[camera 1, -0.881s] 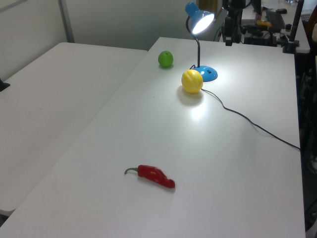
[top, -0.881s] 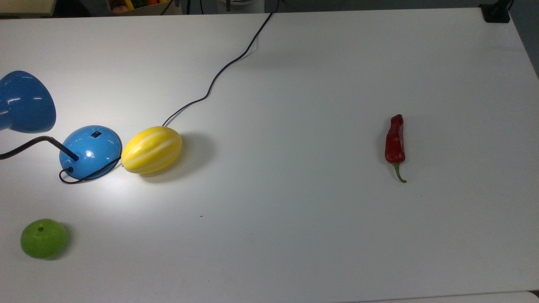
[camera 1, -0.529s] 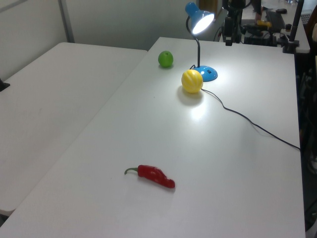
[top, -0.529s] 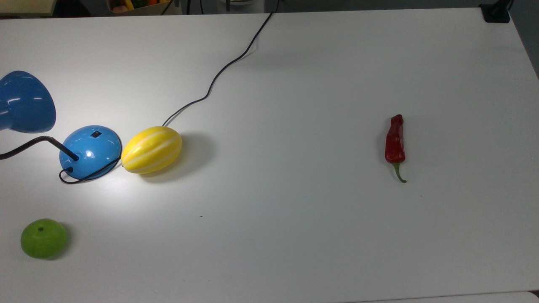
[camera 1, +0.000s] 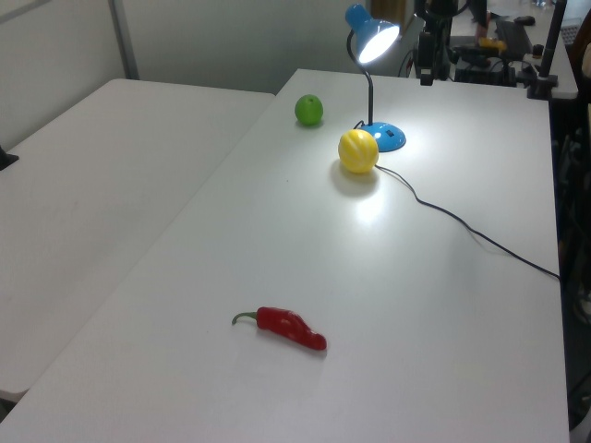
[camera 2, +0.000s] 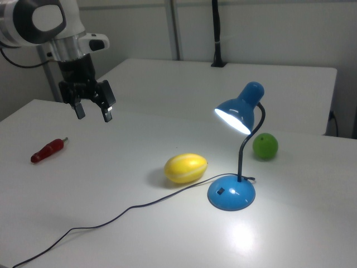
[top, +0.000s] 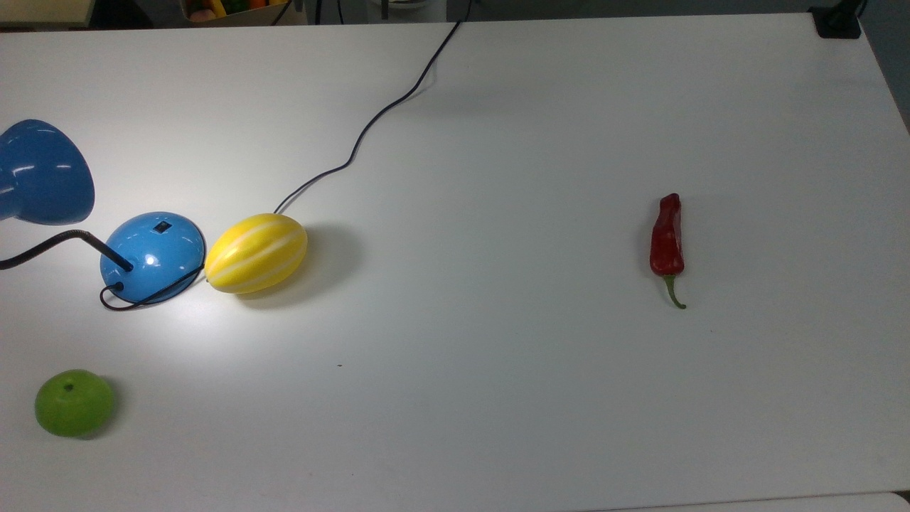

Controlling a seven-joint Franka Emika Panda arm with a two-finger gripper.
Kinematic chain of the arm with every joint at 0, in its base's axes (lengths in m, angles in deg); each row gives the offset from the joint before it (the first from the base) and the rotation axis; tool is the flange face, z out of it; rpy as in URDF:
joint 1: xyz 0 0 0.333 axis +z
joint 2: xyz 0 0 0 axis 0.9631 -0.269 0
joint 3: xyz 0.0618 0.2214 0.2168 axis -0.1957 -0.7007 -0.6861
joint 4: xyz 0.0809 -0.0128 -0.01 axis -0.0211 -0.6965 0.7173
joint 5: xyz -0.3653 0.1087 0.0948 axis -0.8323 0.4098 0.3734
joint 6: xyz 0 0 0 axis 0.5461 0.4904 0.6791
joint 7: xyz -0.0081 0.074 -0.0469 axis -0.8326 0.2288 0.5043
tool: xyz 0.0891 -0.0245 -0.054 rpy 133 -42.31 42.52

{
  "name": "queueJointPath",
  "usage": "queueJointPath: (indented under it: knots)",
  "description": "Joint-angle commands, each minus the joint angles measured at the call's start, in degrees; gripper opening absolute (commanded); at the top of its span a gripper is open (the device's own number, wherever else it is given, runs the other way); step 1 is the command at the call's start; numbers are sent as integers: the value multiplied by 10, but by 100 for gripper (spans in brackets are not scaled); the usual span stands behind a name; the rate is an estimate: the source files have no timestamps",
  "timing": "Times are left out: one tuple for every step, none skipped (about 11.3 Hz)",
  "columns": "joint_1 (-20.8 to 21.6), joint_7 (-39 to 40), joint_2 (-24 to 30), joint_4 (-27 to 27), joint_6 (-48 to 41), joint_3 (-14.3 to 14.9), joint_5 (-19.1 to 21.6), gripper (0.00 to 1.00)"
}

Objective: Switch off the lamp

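Across the white table (camera 2: 139,234) I see nothing stacked or held in anything; each item lies bare on the surface. Over the right view's left, my arm hangs above the table with the gripper (camera 2: 93,111) pointing down, fingers spread apart and grasping nothing. From there the lamp (camera 2: 237,162) stands well apart, toward the right view's right, its bulb lit and a bright pool of light on the table. Its blue dome base (top: 152,255) carries a small black switch (top: 163,227), and its black cord (top: 370,124) runs off the far edge in the top view. In the top view the shade (top: 43,172) is cut by the frame's left edge, and part of the gooseneck goes with it. Touching or just beside the base lies the yellow striped melon (top: 257,252); I cannot tell which. A green apple (top: 73,402) sits near the lamp on its other side. A red chili pepper (top: 667,238) lies well apart from them, below and beyond my gripper in the right view.
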Motion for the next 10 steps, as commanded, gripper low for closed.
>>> queueJointPath:
  knots:
    - [2,10,1,4,-12,3,10,100]
    - [2,10,1,4,-12,3,10,100]
    - [2,11,1,4,-11,3,11,96]
    - [1,11,1,4,-11,3,11,81]
    - [1,11,0,4,-10,3,11,54]
    - [1,11,0,4,-9,3,11,22]
    - [1,11,0,4,-9,3,11,0]
    - [2,11,0,4,-8,3,11,0]
    - [1,11,0,4,-8,3,11,0]
    - [2,11,0,3,-8,3,11,0]
